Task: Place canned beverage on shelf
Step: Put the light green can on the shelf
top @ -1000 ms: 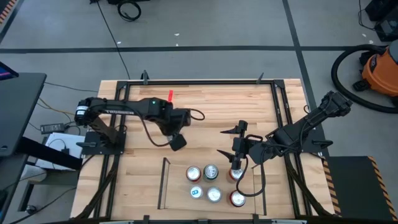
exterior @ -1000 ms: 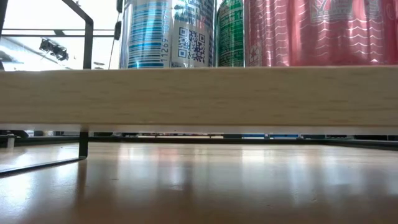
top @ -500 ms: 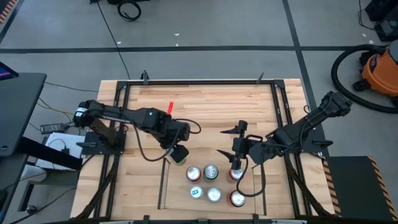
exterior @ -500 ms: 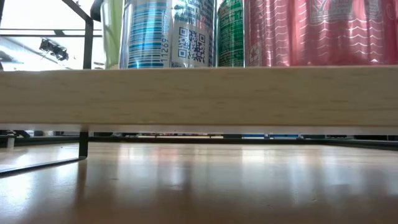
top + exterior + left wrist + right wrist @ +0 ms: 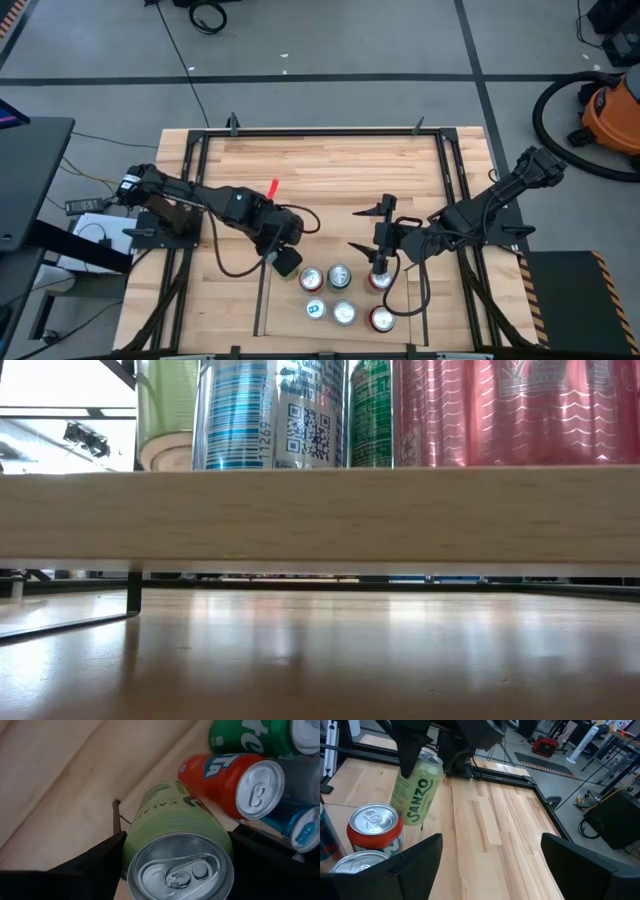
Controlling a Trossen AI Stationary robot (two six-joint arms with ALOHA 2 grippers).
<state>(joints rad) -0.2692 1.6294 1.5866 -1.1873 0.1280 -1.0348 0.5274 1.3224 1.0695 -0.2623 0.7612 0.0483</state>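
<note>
High view: left gripper (image 5: 286,259) clamped on green can (image 5: 415,786), hovering tilted over shelf (image 5: 285,315) near corner, not yet set down. Right gripper (image 5: 380,266) waits, fingers apart. Lowering, release remain.

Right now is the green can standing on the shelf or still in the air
In the air: the left tool holds the green can tilted, its base above the shelf board.

Seven cans (image 5: 343,312) — six standing on one shelf (image 5: 266,300).
</note>
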